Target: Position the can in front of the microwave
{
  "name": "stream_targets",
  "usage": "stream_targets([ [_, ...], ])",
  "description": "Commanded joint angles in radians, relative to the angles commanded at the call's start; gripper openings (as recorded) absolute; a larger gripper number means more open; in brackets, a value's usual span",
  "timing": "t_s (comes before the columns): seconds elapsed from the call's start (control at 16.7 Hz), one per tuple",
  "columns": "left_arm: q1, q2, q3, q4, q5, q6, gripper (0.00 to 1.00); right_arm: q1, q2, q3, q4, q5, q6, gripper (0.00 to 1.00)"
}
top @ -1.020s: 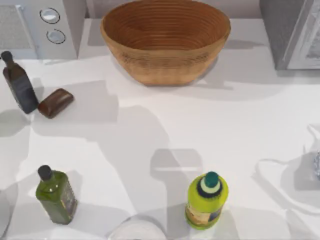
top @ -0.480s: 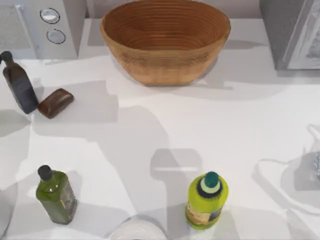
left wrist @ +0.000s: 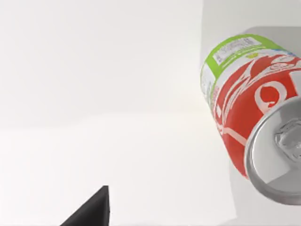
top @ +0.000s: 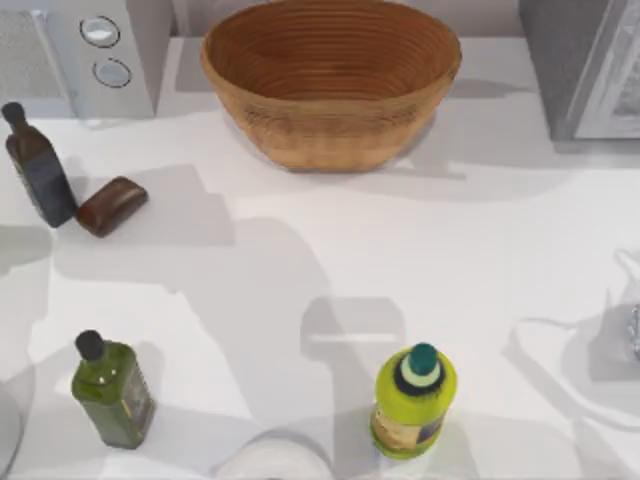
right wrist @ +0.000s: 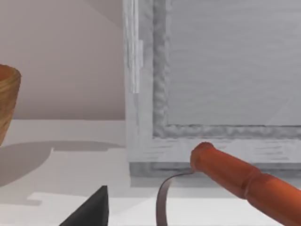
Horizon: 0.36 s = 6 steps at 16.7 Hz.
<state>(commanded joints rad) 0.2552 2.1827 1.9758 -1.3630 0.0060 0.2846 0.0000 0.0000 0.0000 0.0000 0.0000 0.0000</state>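
The can (left wrist: 244,103), red with white lettering, a lime-green lower part and a silver top, stands upright on the white surface in the left wrist view. A dark part of my left gripper (left wrist: 91,212) shows a good way off from it, not touching it. The microwave (top: 75,55), light grey with two round knobs, sits at the table's back left corner. In the right wrist view a dark part of my right gripper (right wrist: 91,209) hangs near a grey appliance door (right wrist: 225,70).
A woven basket (top: 330,80) stands at the back centre. A dark bottle (top: 40,170) and a brown block (top: 112,205) lie before the microwave. An olive-oil bottle (top: 112,392), a yellow-green bottle with a teal cap (top: 415,400) and a white plate (top: 272,462) line the front. An orange-handled tool (right wrist: 240,181) lies at the right.
The shadows on the table's left side have shifted a little. All the objects in the top view stay where they were.
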Motion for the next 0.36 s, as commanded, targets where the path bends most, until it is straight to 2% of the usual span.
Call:
stream_targets([
  [0.36, -0.057, 0.01, 0.079, -0.069, -0.002, -0.056, 1.0, 0.0, 0.0, 0.0, 0.0, 0.0, 0.0, 1.0],
])
